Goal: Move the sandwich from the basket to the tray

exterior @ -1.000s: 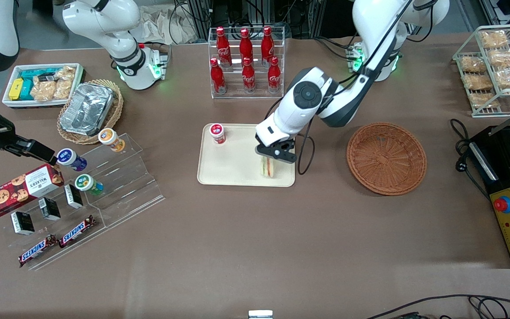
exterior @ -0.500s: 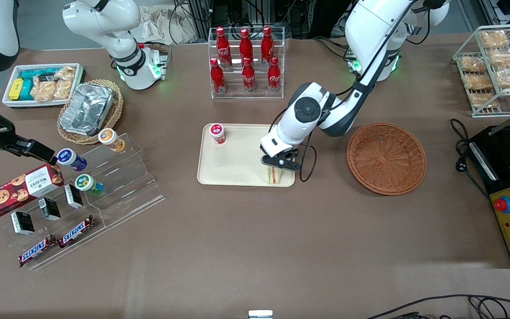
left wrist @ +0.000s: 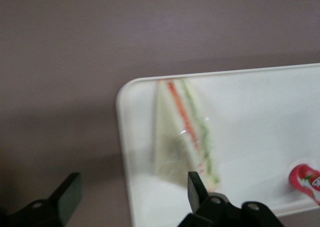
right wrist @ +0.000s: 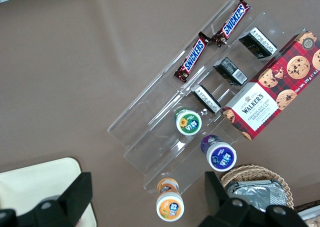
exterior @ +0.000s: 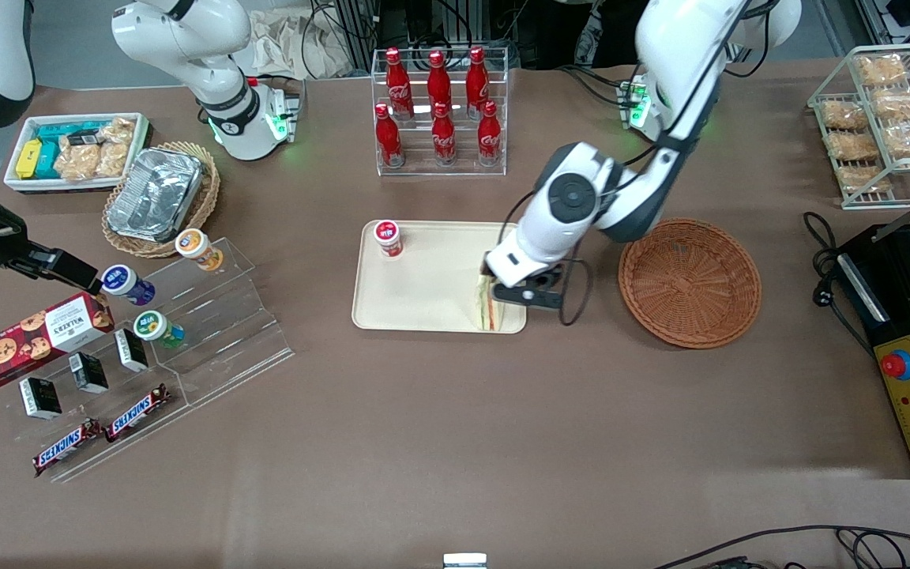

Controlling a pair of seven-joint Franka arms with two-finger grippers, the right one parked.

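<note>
The gripper (left wrist: pixel 132 194) has its two black fingers (left wrist: pixel 196 186) spread wide apart, and they hold nothing. The sandwich (left wrist: pixel 184 133) lies loose between and past them, and no finger touches it. It rests on the tray (exterior: pixel 423 273), in the corner nearest the front camera and closest to the basket (exterior: pixel 690 282). The basket has nothing in it.

From the front, the white wrist hides part of the sandwich (exterior: pixel 490 308), but most of its length shows. The wrist picture is blurry. A little red-lidded cup (exterior: pixel 388 238) stands on another corner of the tray.

The arm bends down from its base and hangs just above the tray's edge beside the basket.
</note>
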